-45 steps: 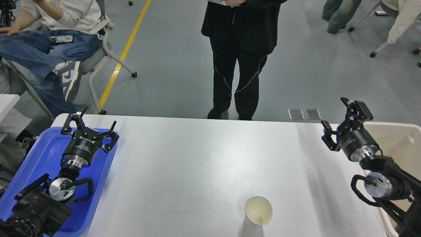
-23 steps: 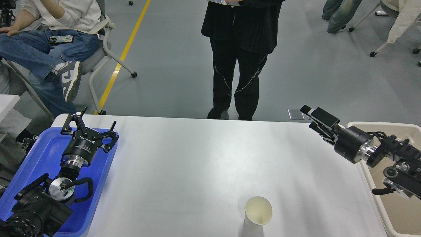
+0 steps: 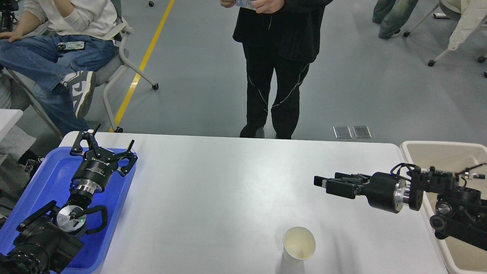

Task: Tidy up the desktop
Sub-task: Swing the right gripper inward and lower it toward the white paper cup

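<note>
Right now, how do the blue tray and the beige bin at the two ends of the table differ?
The blue tray is bright blue and shallow; the beige bin is pale and deeper-walled. The tray sits at the left end of the desktop, the bin at the right end. The left gripper hangs over the tray with jaws spread; only the right arm crosses the bin. Both are rectangular with rounded corners.
</note>
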You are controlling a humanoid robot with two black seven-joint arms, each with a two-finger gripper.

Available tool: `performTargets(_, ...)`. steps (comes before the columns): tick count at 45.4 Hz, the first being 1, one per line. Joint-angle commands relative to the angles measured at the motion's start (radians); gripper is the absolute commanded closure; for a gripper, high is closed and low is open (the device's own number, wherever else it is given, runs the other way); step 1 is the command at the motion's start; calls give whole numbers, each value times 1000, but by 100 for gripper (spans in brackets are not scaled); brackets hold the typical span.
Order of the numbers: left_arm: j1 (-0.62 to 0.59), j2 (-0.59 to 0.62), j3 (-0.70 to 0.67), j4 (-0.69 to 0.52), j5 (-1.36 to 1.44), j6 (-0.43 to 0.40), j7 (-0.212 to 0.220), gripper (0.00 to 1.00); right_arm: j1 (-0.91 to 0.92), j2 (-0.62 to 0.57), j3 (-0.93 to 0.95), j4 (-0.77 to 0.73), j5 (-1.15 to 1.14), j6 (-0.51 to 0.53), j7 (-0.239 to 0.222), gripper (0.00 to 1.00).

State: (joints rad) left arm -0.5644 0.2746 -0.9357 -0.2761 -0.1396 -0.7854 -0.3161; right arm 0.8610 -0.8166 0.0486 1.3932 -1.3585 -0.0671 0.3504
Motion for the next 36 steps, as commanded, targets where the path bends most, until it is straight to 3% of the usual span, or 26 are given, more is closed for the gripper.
performTargets(1, 0, 0, 0, 0, 1, 0, 0, 0, 187, 56, -268, 10, -56, 1, 5, 0)
performTargets(10, 0, 0, 0, 0, 1, 0, 0, 0, 254, 103, -391, 9, -73, 1, 10, 0)
performTargets(17, 0, -2, 0, 0, 1, 0, 0, 0, 280, 125, -472, 7, -243, -10, 12, 0)
performTargets(36, 0, 0, 0, 0, 1, 0, 0, 0, 276, 237, -483, -72, -251, -16, 16, 0)
